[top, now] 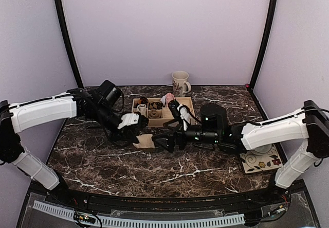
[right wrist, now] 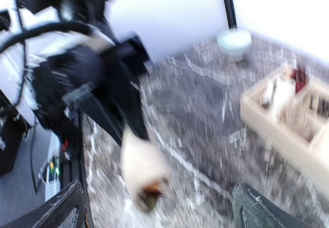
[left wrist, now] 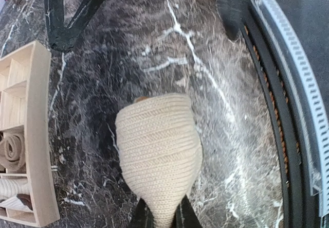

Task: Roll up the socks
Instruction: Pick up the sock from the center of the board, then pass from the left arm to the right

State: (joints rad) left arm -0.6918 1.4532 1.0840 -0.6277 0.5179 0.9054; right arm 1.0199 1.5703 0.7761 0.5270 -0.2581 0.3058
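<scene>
The tan sock (left wrist: 159,151), a ribbed, bulging bundle, sits near the middle of the dark marbled surface (top: 103,161), and its narrow end is pinched in the left pincer (left wrist: 163,216). The two dark fingers (left wrist: 141,218) are clenched on that neck. In the left wrist view the fat body of the sock swells away from the pincer toward 12 o'clock. The blurred right wrist view shows the sock hanging below the left pincer with a dark reddish-brown end lowest. Whether that end touches the surface cannot be told. From overhead, the left pincer is at about 10 o'clock of the sock. The right pincer (top: 163,141) is just beside the sock at 3 o'clock, released, its fingers spread wide and apart from the fabric. A pale wooden tray (top: 186,103) with compartments holding small rolled bundles stands near the sock at 12 o'clock. A cream mug (top: 180,82) stands farther off at 1 o'clock. A flower-patterned tile (top: 262,162) lies well apart at 4 o'clock, by the right arm.
</scene>
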